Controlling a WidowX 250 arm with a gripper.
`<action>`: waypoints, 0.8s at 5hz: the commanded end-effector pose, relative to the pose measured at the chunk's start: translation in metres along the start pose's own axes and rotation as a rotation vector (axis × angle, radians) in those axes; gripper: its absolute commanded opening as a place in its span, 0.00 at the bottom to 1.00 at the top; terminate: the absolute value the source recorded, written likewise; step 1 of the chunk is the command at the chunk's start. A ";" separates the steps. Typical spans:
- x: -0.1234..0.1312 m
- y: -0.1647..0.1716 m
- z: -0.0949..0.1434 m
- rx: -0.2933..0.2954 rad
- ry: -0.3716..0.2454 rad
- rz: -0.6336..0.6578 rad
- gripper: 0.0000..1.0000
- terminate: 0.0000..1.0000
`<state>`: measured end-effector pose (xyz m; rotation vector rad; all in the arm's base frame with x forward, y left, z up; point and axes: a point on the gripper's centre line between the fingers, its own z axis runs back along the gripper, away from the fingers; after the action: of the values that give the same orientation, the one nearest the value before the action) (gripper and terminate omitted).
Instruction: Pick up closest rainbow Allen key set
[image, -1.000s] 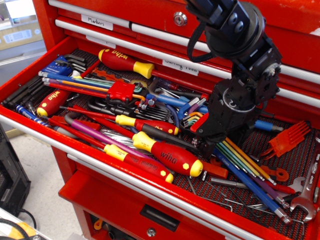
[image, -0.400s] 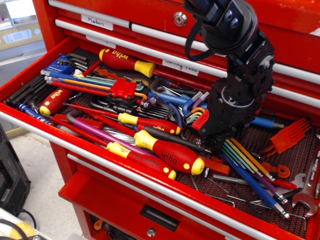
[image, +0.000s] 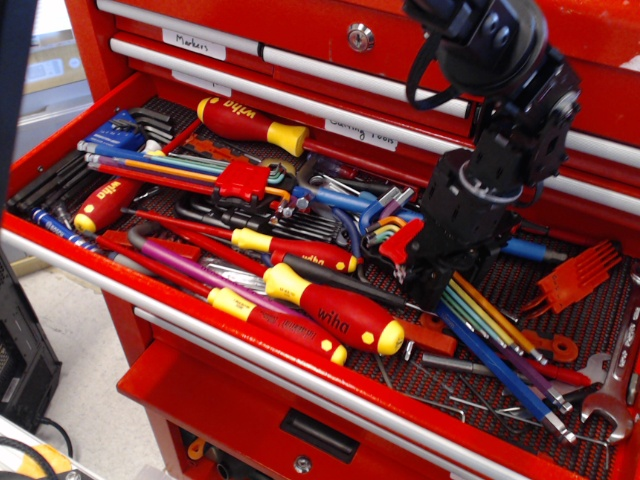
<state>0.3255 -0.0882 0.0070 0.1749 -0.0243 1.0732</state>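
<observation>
The rainbow Allen key set lies in the open red drawer, right of the middle. Its long blue, purple, green, yellow and orange keys (image: 495, 345) fan toward the lower right from a chunky red holder (image: 401, 243). My black gripper (image: 425, 288) stands straight down on the set, just right of the holder, with its fingertips among the key shafts. Its body hides the fingers, so I cannot tell whether they are closed on the set.
A second red-holder key set (image: 243, 181) lies at the left, with black hex keys (image: 150, 122) behind it. Red and yellow screwdrivers (image: 335, 312) lie in front of the gripper. An orange holder (image: 580, 275) and a wrench (image: 610, 395) lie at the right. The drawer's front rail (image: 200, 320) runs along the near side.
The arm's upper part has swung to the right and the wrist has turned a little. The gripper stays low on the rainbow set. The set lies about where it was.
</observation>
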 end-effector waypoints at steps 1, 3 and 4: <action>0.018 -0.012 0.047 -0.006 -0.060 -0.057 0.00 0.00; 0.018 0.016 0.073 0.043 -0.159 -0.008 0.00 0.00; 0.016 0.031 0.091 0.034 -0.240 0.026 0.00 0.00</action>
<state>0.3044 -0.0744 0.0769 0.4108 -0.1749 1.0507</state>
